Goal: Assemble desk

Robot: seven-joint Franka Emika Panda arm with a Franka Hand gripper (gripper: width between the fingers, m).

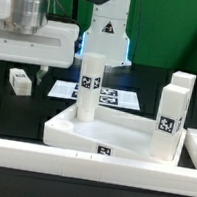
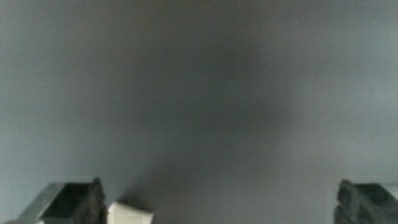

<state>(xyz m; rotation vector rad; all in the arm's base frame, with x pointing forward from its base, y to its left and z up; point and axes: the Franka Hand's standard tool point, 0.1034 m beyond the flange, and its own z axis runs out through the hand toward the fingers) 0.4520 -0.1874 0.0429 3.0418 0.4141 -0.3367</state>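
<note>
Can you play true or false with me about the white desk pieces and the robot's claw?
1. Three white legs stand upright at the tabletop. True: one leg stands at its back left corner, two more legs at its corners on the exterior view's right.
2. The gripper is squeezing a leg. False: the wrist view shows its fingers wide apart with nothing gripped between them.
3. A small leg lies on the dark table off to the exterior view's left. True.
4. The marker board is stacked on top of the tabletop. False: it lies flat on the table behind the tabletop.
5. All the legs are black. False: they are white with small black-and-white tags.
</note>
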